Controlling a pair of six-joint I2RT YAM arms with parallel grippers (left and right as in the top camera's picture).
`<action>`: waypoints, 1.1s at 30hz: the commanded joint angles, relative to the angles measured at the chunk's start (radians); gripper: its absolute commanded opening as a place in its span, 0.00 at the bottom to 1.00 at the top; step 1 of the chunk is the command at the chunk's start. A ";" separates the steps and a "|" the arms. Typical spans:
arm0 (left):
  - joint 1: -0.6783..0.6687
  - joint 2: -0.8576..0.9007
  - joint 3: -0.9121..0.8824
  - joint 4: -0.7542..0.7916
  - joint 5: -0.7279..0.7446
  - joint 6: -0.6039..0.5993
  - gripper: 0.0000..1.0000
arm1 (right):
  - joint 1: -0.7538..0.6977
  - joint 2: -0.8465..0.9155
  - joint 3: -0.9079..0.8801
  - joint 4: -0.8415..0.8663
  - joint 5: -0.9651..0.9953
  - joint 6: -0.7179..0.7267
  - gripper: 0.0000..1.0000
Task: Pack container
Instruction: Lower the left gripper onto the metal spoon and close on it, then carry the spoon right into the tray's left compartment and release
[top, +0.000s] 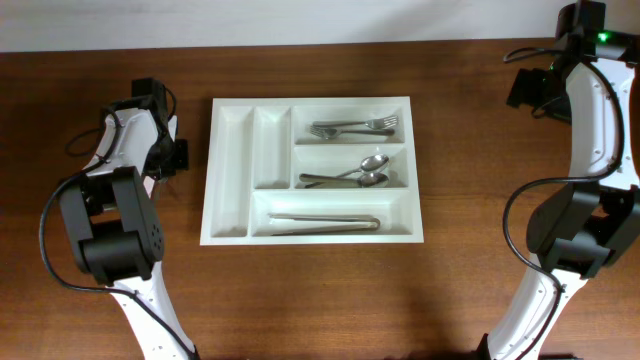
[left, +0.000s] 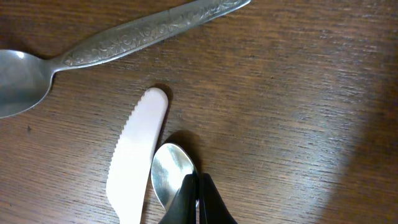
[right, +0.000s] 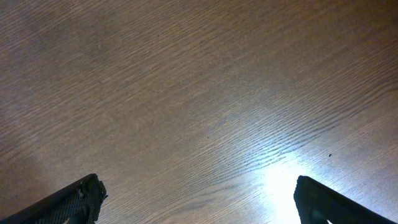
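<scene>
The container (top: 310, 101), a large white cutlery tray, lies at the table's middle. It holds forks (top: 352, 127) in its top right compartment, spoons (top: 352, 176) in the middle one and long metal utensils (top: 323, 222) in the bottom one. My left gripper (top: 172, 156) is just left of the tray, low over the table. In the left wrist view its fingers (left: 198, 190) are shut on a small metal spoon (left: 170, 174). A white plastic knife (left: 138, 158) lies beside it. My right gripper (right: 196, 199) is open and empty over bare wood at the far right.
A large patterned metal spoon (left: 118, 43) lies on the table beyond the plastic knife. In the overhead view my left arm hides these loose utensils. The right arm (top: 590, 120) stands along the table's right edge.
</scene>
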 joint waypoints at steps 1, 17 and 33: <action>0.009 0.033 0.003 -0.021 0.012 -0.026 0.02 | 0.003 0.004 0.004 0.000 0.016 0.000 0.99; 0.006 0.033 0.285 -0.162 0.012 -0.045 0.02 | 0.003 0.004 0.004 0.000 0.016 0.000 0.99; -0.133 0.033 0.359 -0.207 0.074 -0.103 0.02 | 0.003 0.004 0.004 0.000 0.016 0.000 0.99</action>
